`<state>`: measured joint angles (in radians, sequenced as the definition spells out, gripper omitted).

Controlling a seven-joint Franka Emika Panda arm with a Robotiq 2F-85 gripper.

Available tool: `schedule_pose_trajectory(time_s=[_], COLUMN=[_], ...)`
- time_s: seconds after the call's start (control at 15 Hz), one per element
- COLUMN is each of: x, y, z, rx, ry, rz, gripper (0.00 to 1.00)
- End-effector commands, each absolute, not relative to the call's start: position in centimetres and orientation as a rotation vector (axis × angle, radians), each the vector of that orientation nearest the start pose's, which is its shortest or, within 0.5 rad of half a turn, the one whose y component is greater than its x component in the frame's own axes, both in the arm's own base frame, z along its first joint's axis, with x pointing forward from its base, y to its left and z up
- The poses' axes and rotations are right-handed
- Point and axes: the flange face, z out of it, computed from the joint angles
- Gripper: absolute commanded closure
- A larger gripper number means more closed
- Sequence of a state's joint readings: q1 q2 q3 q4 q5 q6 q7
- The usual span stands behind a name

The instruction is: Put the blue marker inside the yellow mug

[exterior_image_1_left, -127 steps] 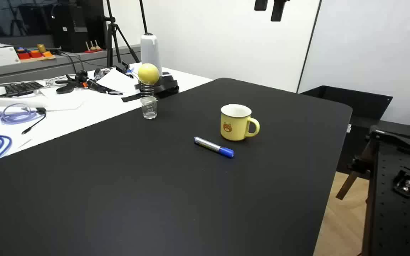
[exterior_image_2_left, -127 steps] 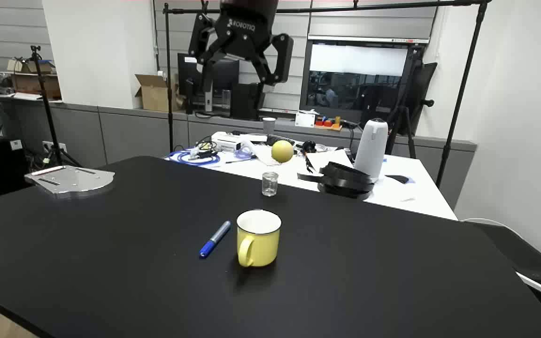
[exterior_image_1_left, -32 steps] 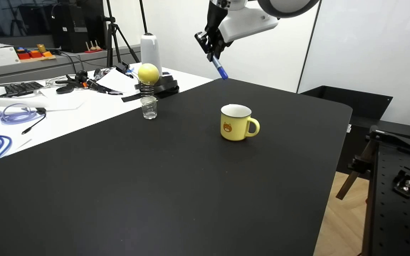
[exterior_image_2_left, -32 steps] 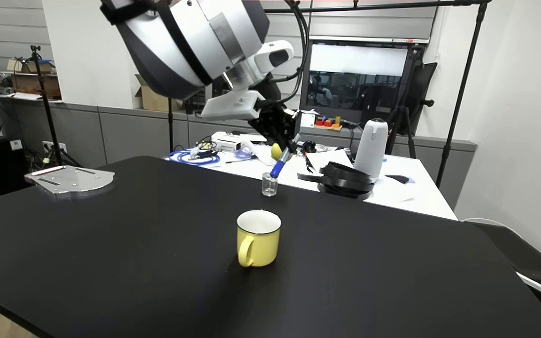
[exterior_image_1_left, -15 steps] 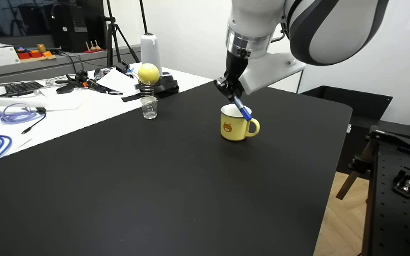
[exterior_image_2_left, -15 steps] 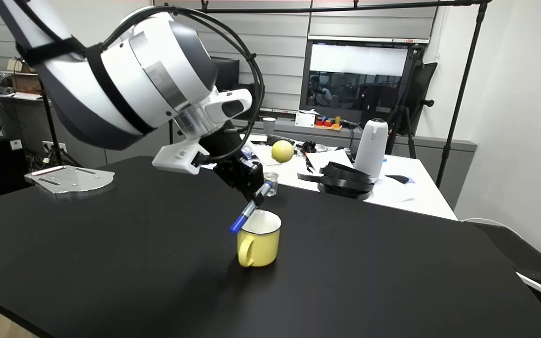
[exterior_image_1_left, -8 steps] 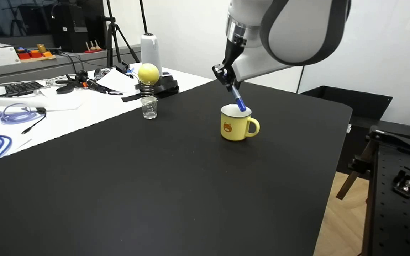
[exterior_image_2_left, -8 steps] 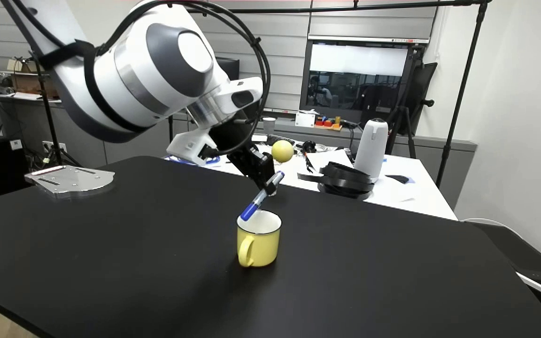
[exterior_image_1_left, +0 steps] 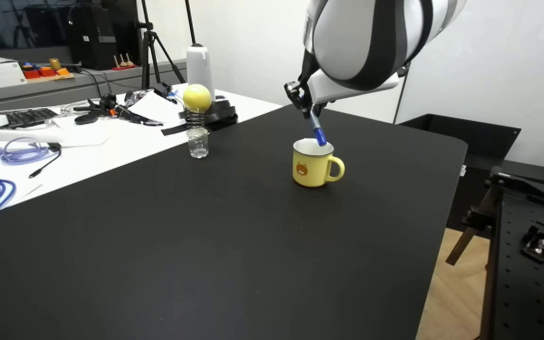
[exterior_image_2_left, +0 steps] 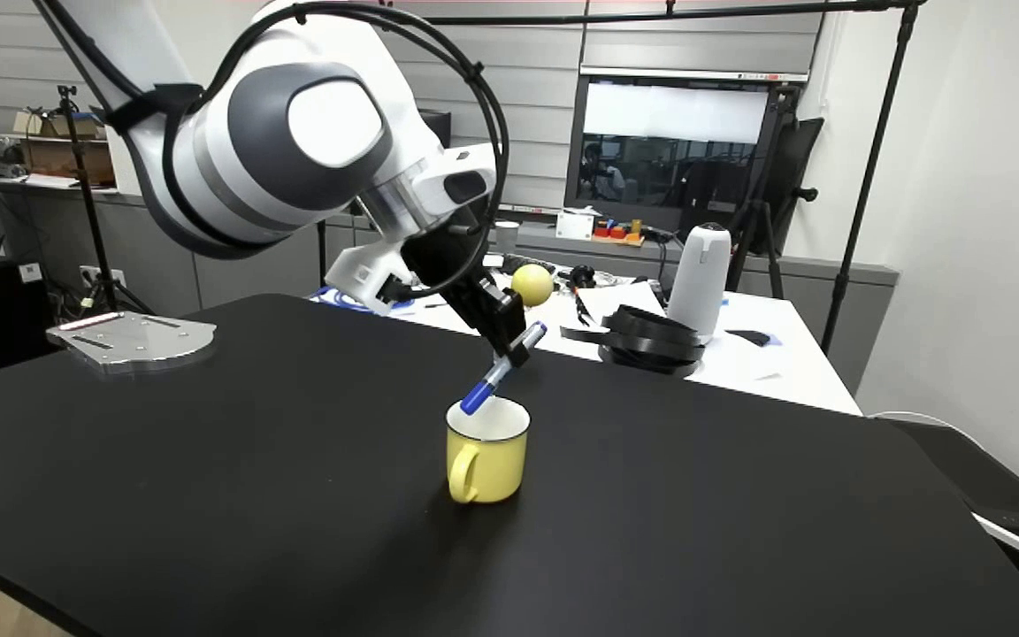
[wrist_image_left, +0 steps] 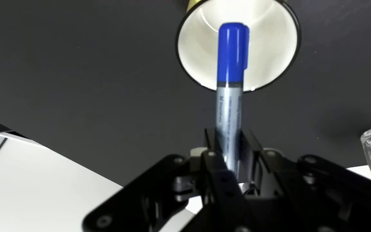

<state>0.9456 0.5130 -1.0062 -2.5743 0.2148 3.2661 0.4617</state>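
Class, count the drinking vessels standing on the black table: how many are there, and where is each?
2: the yellow mug, under the blue marker, and a small clear glass, near the edge beside the white table. Others could be hidden behind the arm.

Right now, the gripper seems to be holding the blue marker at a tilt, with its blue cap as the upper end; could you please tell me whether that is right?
Not quite: the blue cap is the lower end, pointing down toward the yellow mug, as both exterior views show. The gripper does hold the blue marker at a tilt.
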Motion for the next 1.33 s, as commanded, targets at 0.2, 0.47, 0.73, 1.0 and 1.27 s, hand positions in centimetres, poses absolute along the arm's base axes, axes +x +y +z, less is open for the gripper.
schedule_pose_trajectory(time_s=[0.2, 0.47, 0.73, 1.0, 1.27], x=[48.2, 48.3, 48.4, 48.4, 48.6], y=[-8.0, -8.4, -8.6, -8.4, -8.5], z=[20.9, 19.8, 18.8, 18.8, 20.2], rx=[-3.156, -3.163, -3.183, -3.167, -3.144], ry=[0.968, 0.959, 0.935, 0.927, 0.946], rz=[-0.902, -0.883, -0.823, -0.771, -0.663], gripper=[0.95, 0.95, 0.54, 0.33, 0.07])
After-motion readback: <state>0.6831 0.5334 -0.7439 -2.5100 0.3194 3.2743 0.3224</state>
